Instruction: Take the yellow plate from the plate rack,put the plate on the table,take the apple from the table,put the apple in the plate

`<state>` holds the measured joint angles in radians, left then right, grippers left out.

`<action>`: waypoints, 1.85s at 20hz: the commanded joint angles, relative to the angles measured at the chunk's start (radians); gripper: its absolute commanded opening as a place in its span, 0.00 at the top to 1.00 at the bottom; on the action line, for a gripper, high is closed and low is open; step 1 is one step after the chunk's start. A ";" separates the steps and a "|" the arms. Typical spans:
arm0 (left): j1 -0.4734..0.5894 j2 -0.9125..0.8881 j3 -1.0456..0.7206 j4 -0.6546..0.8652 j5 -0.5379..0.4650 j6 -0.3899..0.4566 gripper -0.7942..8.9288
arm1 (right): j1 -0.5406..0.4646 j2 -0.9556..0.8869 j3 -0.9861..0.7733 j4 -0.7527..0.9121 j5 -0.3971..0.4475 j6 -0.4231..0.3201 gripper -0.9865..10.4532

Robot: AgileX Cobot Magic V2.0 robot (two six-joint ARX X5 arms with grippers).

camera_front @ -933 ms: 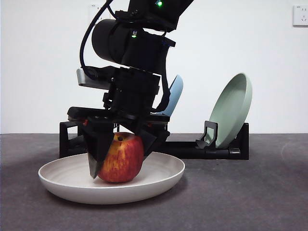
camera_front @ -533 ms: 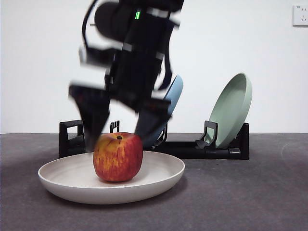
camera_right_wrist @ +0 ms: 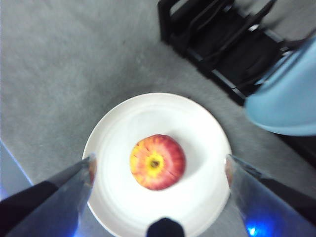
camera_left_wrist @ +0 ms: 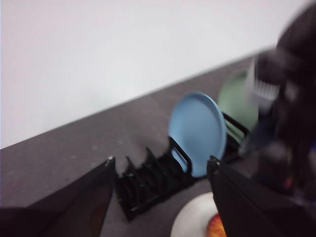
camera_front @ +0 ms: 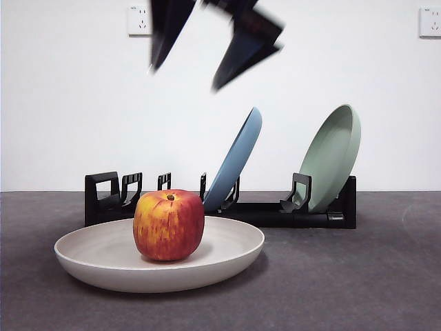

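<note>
Front view, apple [camera_front: 169, 225]: upright in the middle of the yellow plate [camera_front: 227, 262], stem up, touched by nothing.
Yellow plate: flat on the desk [camera_front: 358, 289], just in front of the plate rack [camera_front: 275, 214].
Plate rack: holds a light blue plate [camera_front: 238, 162] and a sage green plate [camera_front: 334, 155], both leaning.
Right gripper [camera_right_wrist: 158, 170]: high above the apple, jaws wide apart, empty.
Left gripper [camera_left_wrist: 160, 165]: jaws spread, empty, off to the side of the rack.
</note>
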<state>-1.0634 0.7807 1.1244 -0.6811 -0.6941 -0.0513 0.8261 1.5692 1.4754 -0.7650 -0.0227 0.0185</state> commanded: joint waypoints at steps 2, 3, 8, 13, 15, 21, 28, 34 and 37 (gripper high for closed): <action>-0.002 0.106 -0.003 0.034 0.042 0.084 0.66 | -0.041 -0.084 0.002 -0.058 0.004 0.005 0.53; -0.001 0.152 -0.003 0.041 0.069 0.121 0.79 | -0.061 -0.121 0.002 -0.096 0.005 0.004 0.54; 0.024 0.282 -0.003 0.051 0.244 0.234 0.93 | -0.154 -0.252 0.002 -0.278 0.006 -0.057 0.93; 0.161 0.305 -0.003 -0.009 0.560 0.396 0.93 | -0.262 -0.351 0.002 -0.344 0.006 -0.063 0.93; 0.246 0.305 -0.004 -0.011 0.599 0.367 0.93 | -0.307 -0.388 0.001 -0.319 0.006 -0.072 0.93; 0.493 0.293 -0.054 0.132 0.697 0.204 0.93 | -0.399 -0.512 -0.082 -0.123 0.004 -0.072 0.93; 0.544 0.159 -0.340 0.392 0.685 0.063 0.93 | -0.406 -0.672 -0.480 0.172 0.003 0.011 0.93; 0.541 -0.040 -0.579 0.507 0.571 -0.037 0.93 | -0.404 -0.815 -0.880 0.463 0.002 0.114 0.93; 0.540 -0.135 -0.663 0.512 0.548 -0.082 0.93 | -0.390 -0.872 -1.016 0.556 0.003 0.143 0.93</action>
<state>-0.5220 0.6487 0.4740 -0.1844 -0.1444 -0.1074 0.4328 0.7017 0.4755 -0.2241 -0.0189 0.1387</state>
